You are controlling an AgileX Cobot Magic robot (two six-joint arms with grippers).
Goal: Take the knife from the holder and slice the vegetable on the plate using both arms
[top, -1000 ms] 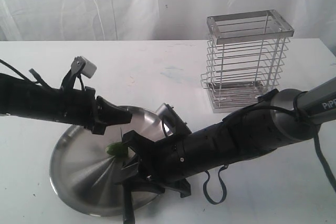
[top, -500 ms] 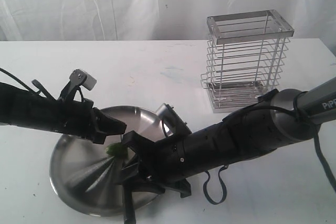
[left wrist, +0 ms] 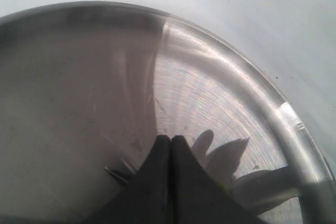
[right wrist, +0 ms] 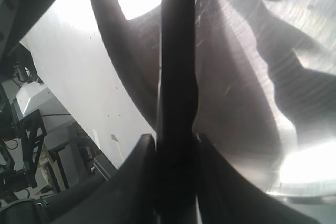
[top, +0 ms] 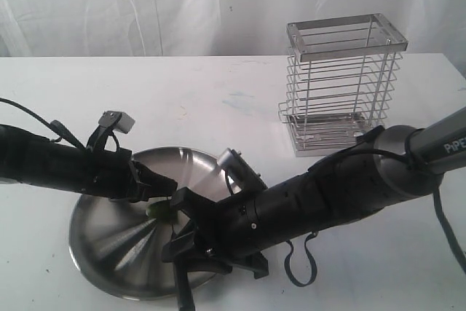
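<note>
Here, left fingers (left wrist: pixel 152 182) pressed together, low over the plate (left wrist: pixel 252 103) — right fingers (right wrist: pixel 137 177) clamped on the knife (right wrist: pixel 177 66).

White tabletop (top: pixel 218 85), wrinkled white cloth backdrop (top: pixel 145 5) behind, soft even light

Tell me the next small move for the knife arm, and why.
Probably lower the right gripper so the knife comes down onto the vegetable. The knife is clamped between its fingers over the plate, and the shut left gripper sits low beside the vegetable, seemingly to steady it.
</note>
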